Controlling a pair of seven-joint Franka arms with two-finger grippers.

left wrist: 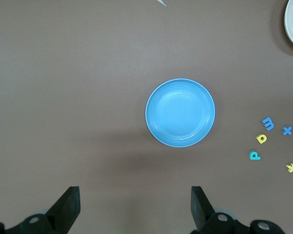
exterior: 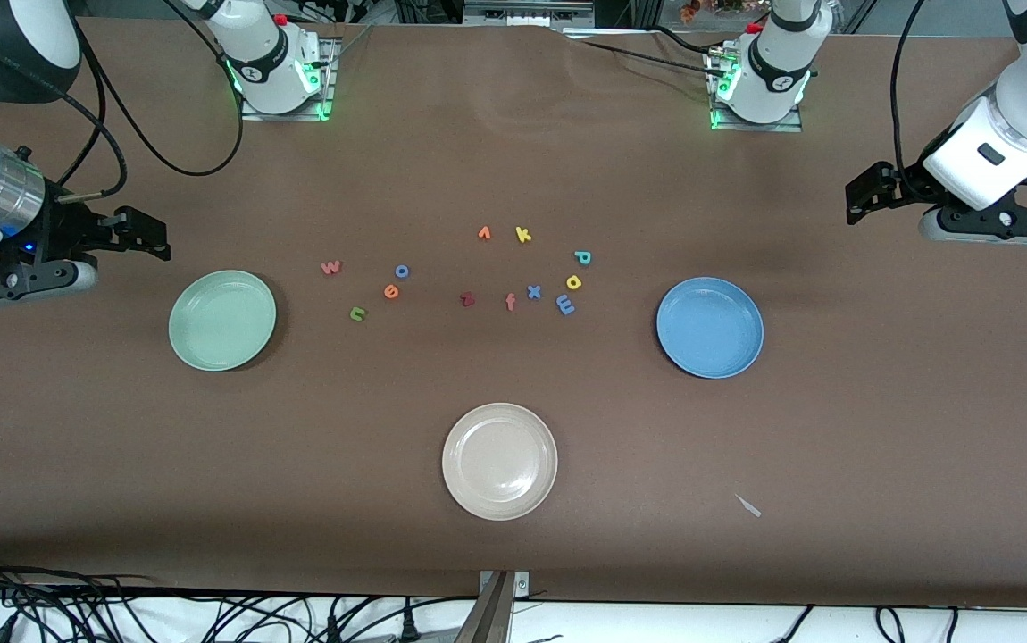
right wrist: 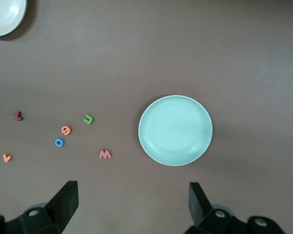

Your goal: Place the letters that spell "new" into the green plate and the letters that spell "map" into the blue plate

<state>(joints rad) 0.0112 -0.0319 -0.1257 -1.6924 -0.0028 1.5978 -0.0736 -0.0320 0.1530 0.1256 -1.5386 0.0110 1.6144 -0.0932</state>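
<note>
We see the green plate empty twd the right arm's end, the blue plate empty twd the left arm's. Both arms wait: left gripper & right gripper wide open, holding nothing. n, e, w lie near green; m, a, p near blue.

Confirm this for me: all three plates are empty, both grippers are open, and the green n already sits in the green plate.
One part is wrong: the green n is not in the green plate. It lies on the table beside the plate, toward the middle, near the orange e, as the front view shows. The rest holds: the green plate, blue plate and beige plate are empty, and the left gripper and right gripper are open.
</note>
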